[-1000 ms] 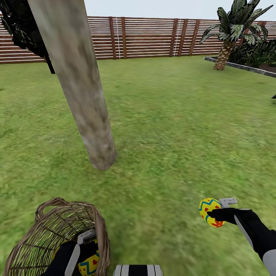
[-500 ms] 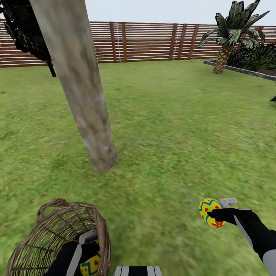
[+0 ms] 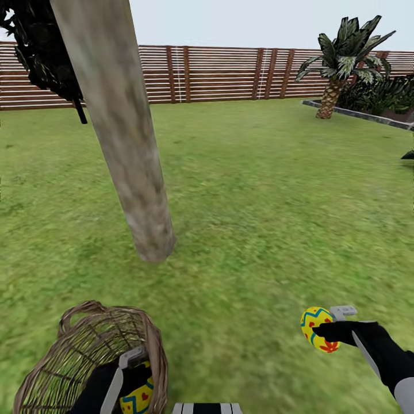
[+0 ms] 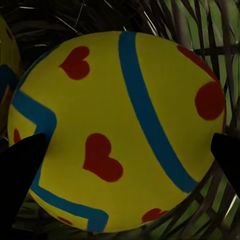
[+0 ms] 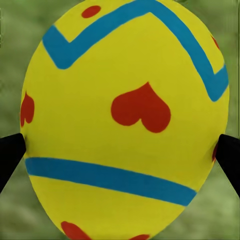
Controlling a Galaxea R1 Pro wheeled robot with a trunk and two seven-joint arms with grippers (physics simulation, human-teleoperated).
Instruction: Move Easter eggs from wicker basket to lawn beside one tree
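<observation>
With the right gripper (image 3: 322, 333) clenched on one Easter egg (image 3: 318, 329) above the lawn (image 3: 276, 201) and the left gripper (image 3: 135, 382) seemingly closed on another egg (image 3: 137, 397) inside the wicker basket (image 3: 69, 356), lowering gently beside the tree (image 3: 138, 190) seemed best.

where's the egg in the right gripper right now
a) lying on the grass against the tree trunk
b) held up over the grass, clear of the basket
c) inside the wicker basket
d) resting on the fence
b: the right gripper pinches the egg above open lawn, well apart from the wicker basket and the tree.
</observation>
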